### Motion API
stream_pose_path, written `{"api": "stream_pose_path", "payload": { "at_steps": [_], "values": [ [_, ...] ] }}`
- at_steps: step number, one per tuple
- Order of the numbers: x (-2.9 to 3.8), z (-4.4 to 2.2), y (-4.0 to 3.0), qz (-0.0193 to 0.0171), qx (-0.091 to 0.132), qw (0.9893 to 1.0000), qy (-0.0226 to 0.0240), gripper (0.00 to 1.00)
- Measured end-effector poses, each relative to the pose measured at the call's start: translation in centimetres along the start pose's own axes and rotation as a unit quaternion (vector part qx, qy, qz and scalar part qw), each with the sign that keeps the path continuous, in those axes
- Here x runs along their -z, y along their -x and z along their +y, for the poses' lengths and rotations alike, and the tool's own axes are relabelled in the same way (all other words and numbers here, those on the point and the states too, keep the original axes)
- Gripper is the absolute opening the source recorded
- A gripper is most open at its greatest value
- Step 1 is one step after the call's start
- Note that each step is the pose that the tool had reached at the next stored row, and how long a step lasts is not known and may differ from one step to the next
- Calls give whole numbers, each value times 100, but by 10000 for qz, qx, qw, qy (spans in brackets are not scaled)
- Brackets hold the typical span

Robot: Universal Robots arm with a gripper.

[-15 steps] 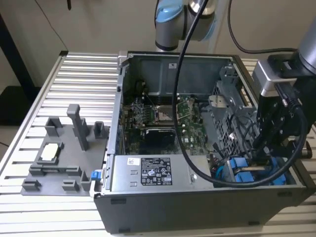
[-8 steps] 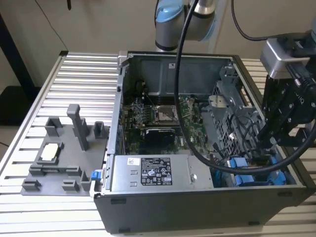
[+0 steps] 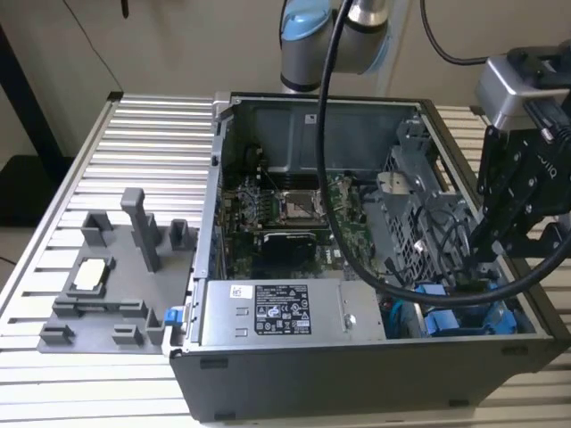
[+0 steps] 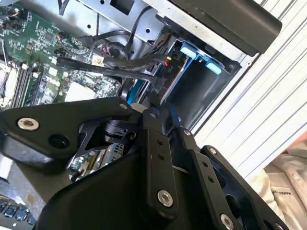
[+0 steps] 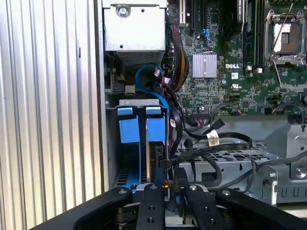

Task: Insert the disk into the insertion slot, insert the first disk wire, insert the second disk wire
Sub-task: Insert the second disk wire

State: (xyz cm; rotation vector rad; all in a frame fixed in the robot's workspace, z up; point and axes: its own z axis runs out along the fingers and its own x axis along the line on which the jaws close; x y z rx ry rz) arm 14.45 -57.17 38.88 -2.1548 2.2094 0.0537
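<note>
Where cables [image 5: 211, 143] crowd, claw [image 5: 168, 189] hangs.

There was 1 open PC case [image 3: 357, 357] w/ 1 power-supply box [image 3: 290, 314], 2 blue carriers [image 5: 128, 128] [image 5: 156, 128] in the cage, 1 grey fixture tray [image 3: 98, 294], 1 gripper [image 3: 468, 272].

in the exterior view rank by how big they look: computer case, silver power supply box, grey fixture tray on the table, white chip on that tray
Largest to smallest as seen in the exterior view:
1. computer case
2. power supply box and grey fixture tray: they look about alike, so I won't rank them
3. white chip
</note>
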Motion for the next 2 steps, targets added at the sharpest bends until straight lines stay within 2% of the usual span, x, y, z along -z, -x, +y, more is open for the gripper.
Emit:
{"api": "stream_pose_path", "payload": {
  "at_steps": [2],
  "values": [
    [1,0,0,0,0,10000,0,24]
  ]
}}
